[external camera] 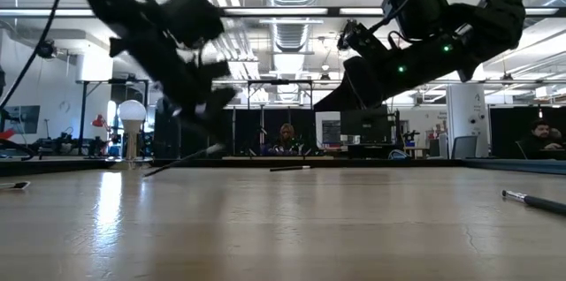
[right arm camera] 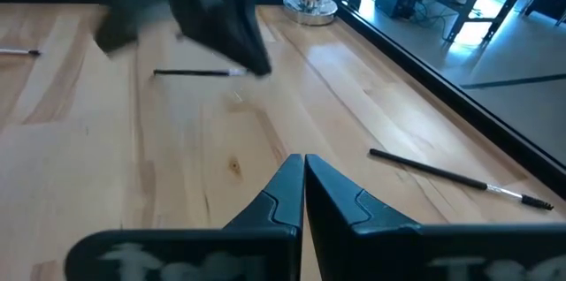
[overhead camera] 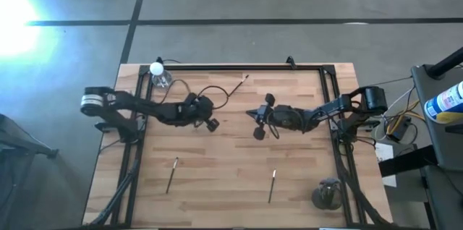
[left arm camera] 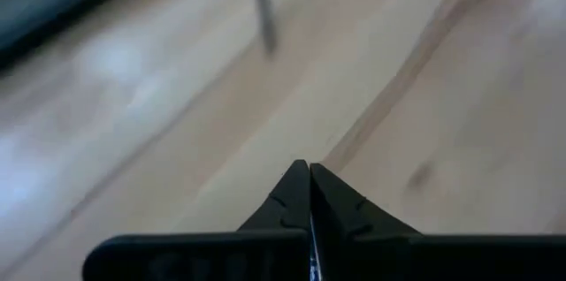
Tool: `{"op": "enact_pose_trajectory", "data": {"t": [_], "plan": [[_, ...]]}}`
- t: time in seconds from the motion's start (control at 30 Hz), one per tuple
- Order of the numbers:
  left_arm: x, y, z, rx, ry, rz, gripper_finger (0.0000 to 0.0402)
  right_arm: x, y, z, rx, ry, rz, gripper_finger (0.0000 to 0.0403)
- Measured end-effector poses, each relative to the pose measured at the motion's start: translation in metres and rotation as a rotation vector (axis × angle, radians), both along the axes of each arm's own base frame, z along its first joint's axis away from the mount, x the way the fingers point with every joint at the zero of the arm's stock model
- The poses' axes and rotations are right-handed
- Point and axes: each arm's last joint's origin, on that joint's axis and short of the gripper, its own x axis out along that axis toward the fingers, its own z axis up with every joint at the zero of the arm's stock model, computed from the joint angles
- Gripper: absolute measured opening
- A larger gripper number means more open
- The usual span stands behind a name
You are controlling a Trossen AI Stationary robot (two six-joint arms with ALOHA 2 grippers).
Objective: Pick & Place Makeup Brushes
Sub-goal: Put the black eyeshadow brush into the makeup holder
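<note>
Left wrist view: left gripper (left arm camera: 309, 194) fingers pressed together, a thin sliver possibly pinched between them, cannot confirm. Blurred brush (left arm camera: 262, 7) lies ahead on the table (overhead camera: 304, 179).

High view: left gripper (overhead camera: 210, 124) near centre, right gripper (overhead camera: 255, 123) facing it, fingers (right arm camera: 270, 200) together, holding nothing. Two brushes toward the near edge, left one (overhead camera: 173, 174) nearer the left arm, right one (overhead camera: 272, 186) nearer the right; long axes run near-to-far. Another (overhead camera: 239, 84) by the far rail. Brush count unclear.

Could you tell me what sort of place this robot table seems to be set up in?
Probably a robotics lab or workshop: exposed ceiling ducts with strip lighting, monitors at workstations behind the wooden table, and a seated person at a desk.
</note>
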Motion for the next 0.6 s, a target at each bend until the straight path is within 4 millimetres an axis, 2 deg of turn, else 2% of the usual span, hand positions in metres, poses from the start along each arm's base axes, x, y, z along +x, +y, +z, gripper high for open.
{"op": "enact_pose_trajectory", "data": {"t": [0.2,0.3,0.47,0.6], "plan": [[-0.008,-0.022,0.017,0.059,-0.407,-0.096,0.0,-0.005,0.001,-0.005,0.013,0.007,0.025,0.0009],[-0.014,-0.033,0.018,0.097,-0.581,-0.2,0.0,-0.003,0.004,0.001,0.073,-0.077,0.1,0.0008],[-0.018,-0.047,0.022,0.176,-0.769,-0.323,0.0,0.005,0.017,0.01,0.127,-0.216,0.229,0.0016],[-0.012,-0.056,0.022,0.214,-0.828,-0.408,0.0,0.019,0.026,0.016,0.147,-0.248,0.277,0.005]]}}
